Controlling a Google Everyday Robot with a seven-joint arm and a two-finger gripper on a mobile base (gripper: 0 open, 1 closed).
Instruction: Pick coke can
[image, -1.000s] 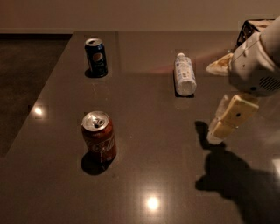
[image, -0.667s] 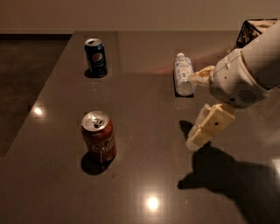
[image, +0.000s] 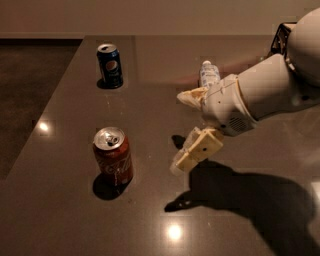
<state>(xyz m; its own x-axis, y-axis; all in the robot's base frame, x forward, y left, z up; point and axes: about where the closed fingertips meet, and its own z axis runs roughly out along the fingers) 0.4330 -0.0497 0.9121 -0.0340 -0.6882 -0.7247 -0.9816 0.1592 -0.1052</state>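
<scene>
The coke can (image: 113, 157), red with white lettering and a silver top, stands upright on the dark table (image: 150, 220) at the front left. My gripper (image: 181, 131) hangs above the table to the right of the can, about a can's width away, not touching it. Its two cream fingers (image: 197, 150) are spread apart and hold nothing. The white arm reaches in from the right edge.
A dark blue Pepsi can (image: 110, 65) stands at the back left. A clear plastic bottle with a white label (image: 208, 74) lies behind the arm, partly hidden. The table's left edge runs diagonally beside both cans.
The gripper has moved left and toward the coke can, now much closer to it. The cans and bottle have not moved.
</scene>
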